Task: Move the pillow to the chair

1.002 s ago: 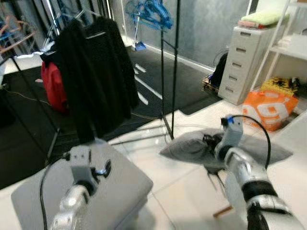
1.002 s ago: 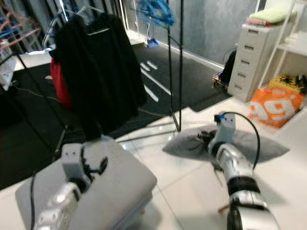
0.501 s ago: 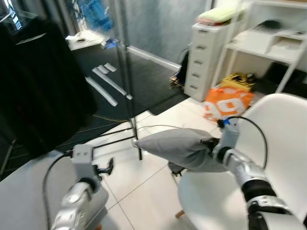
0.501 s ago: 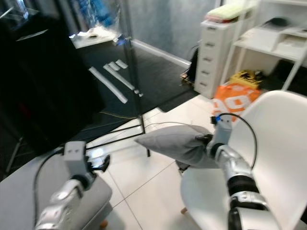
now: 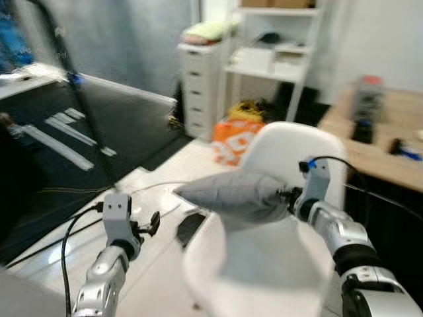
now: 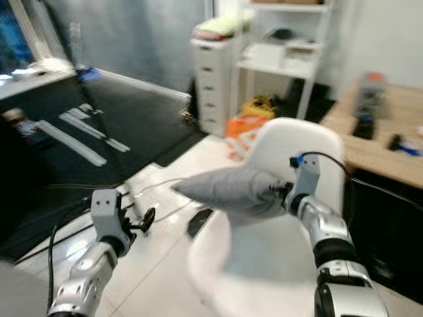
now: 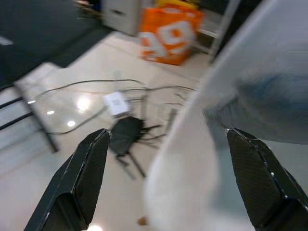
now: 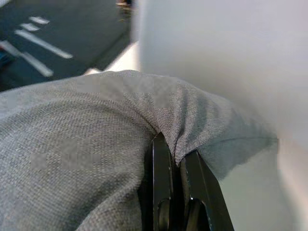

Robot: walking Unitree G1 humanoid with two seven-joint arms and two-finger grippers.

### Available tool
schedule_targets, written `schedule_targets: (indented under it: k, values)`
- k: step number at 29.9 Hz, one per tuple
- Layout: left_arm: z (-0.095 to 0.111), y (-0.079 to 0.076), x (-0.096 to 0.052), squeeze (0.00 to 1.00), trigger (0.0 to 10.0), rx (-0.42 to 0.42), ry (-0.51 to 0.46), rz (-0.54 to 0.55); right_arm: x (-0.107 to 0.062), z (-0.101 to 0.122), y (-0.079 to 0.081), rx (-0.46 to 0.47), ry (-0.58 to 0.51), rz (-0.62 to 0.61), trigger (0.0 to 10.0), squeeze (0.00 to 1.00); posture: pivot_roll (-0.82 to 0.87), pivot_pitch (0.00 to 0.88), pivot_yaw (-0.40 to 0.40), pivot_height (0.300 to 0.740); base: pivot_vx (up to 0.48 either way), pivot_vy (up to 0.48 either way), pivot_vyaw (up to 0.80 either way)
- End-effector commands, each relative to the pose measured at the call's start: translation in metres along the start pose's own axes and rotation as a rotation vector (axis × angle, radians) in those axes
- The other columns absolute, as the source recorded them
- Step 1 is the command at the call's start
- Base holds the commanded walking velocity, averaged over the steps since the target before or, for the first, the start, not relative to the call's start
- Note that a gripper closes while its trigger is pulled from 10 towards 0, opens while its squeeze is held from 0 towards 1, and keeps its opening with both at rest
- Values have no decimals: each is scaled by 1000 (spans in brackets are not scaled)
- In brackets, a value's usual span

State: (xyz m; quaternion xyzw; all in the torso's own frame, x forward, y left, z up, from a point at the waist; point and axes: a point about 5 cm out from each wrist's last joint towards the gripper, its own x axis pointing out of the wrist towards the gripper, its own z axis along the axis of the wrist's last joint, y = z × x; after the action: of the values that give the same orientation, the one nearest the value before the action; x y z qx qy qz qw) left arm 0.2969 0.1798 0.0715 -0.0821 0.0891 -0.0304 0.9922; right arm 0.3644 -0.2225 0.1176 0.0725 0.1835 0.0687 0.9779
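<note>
A grey pillow hangs in the air over the seat of a white shell chair, in front of its backrest. My right gripper is shut on one edge of the pillow; the right wrist view shows the fabric pinched between its two black fingers. My left gripper is held out low on the left, open and holding nothing, with its fingers spread wide over the floor beside the chair.
An orange bag and a white drawer unit stand behind the chair, with white shelves beside them. A wooden table is at the right. Cables lie on the pale tiled floor. A dark mat covers the left.
The view has swung right, past the clothes rack, so the chair and wooden table now sit ahead. The pillow stays in my right gripper and now hangs over the seat.
</note>
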Motion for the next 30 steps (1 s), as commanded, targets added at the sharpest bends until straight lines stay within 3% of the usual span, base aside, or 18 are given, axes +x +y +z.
schedule_targets:
  k: [1, 2, 8, 11, 17, 26, 30]
  values:
    - [0, 0, 0, 0, 10000, -10, 3, -1, -1, 3, -3, -78, 28, -35, 10000, 0, -263, 0, 30, 740, 0, 0, -756]
    - [1, -1, 0, 0, 10000, -11, 0, -5, -1, -3, -6, -114, 73, -58, 10000, 0, -264, 0, 30, 740, 0, 0, -738]
    - [2, -2, 0, 0, 10000, -10, -3, -14, -2, -10, -12, -112, 127, -112, 10000, 0, -261, 5, 31, 740, 0, 0, -731]
    - [3, -2, 0, 0, 10000, -8, -4, -17, -3, -10, -14, -106, 120, -130, 10000, 0, -261, 6, 31, 740, 0, 0, -725]
    - [3, -2, 0, 0, 10000, -5, -4, -20, -4, -10, -18, -160, 108, -159, 10000, 0, -260, 9, 32, 740, 0, 0, 0]
    - [5, -5, 0, 0, 10000, -5, -7, -28, 0, -26, -4, -259, 162, -76, 10000, 0, -258, 14, 37, 730, 0, 0, 0]
    - [7, -4, -2, 0, 10000, 4, -8, -32, 1, -25, 10, -308, 158, 56, 10000, 0, -253, 26, 41, 715, 0, 0, 0]
